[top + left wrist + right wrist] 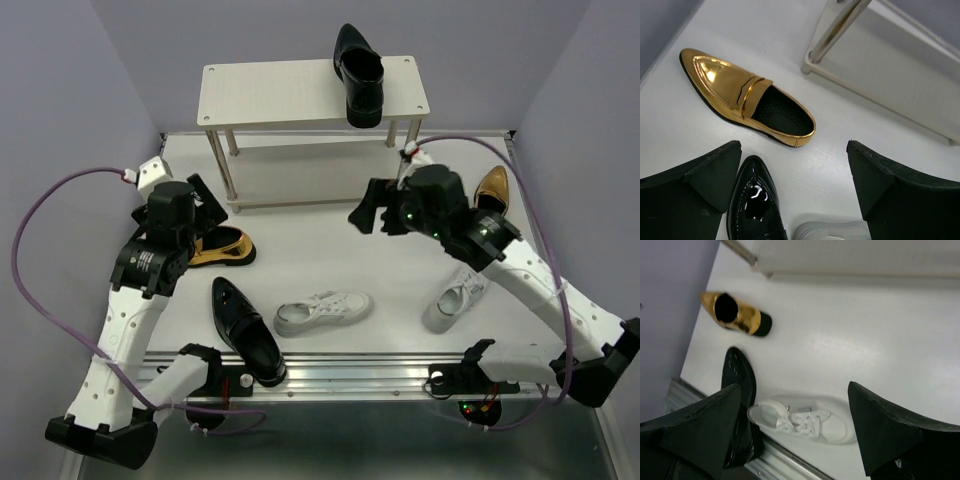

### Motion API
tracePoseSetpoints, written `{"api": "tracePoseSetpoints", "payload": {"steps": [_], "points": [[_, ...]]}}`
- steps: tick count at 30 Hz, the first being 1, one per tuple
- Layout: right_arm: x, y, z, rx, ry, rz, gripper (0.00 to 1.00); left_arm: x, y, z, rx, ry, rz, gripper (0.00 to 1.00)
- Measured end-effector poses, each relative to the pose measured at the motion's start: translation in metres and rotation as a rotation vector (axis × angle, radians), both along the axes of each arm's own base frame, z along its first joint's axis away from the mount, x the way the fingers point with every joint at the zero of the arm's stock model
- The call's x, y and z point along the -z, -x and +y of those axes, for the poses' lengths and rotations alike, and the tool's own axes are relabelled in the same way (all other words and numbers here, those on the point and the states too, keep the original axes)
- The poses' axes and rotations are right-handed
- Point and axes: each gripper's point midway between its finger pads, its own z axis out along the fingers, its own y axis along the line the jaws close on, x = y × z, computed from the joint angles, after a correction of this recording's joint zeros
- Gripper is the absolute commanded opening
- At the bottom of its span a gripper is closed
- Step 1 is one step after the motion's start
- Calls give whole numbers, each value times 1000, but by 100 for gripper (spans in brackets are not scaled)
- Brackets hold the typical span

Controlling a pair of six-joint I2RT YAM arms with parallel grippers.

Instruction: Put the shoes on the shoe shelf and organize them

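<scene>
The shoe shelf [270, 90] stands at the back, with one black dress shoe [358, 75] on the right of its top board. On the table lie a gold loafer [225, 248], a black dress shoe [247, 330], a white sneaker [323, 312], a second white sneaker [455, 300] and a second gold loafer [490, 190]. My left gripper [208, 200] hangs open above the left loafer [735, 92], holding nothing. My right gripper [368, 210] is open and empty in front of the shelf, looking down on the middle sneaker [805, 420].
A silver shelf leg [832, 32] and the lower board [900, 85] are just beyond the left loafer. A metal rail [350, 375] runs along the table's near edge. Purple walls close in on the left, right and back.
</scene>
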Motion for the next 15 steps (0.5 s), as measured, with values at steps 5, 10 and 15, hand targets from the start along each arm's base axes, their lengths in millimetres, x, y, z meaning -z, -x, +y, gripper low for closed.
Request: {"api": "tracePoseSetpoints", "payload": {"steps": [5, 10, 15], "points": [[78, 54, 61, -175, 68, 169, 91, -75, 1, 13, -61, -2, -147, 98], [139, 117, 112, -337, 154, 273, 84, -112, 5, 19, -84, 6, -226, 98], [191, 153, 149, -443, 268, 324, 83, -106, 9, 19, -73, -1, -210, 98]]}}
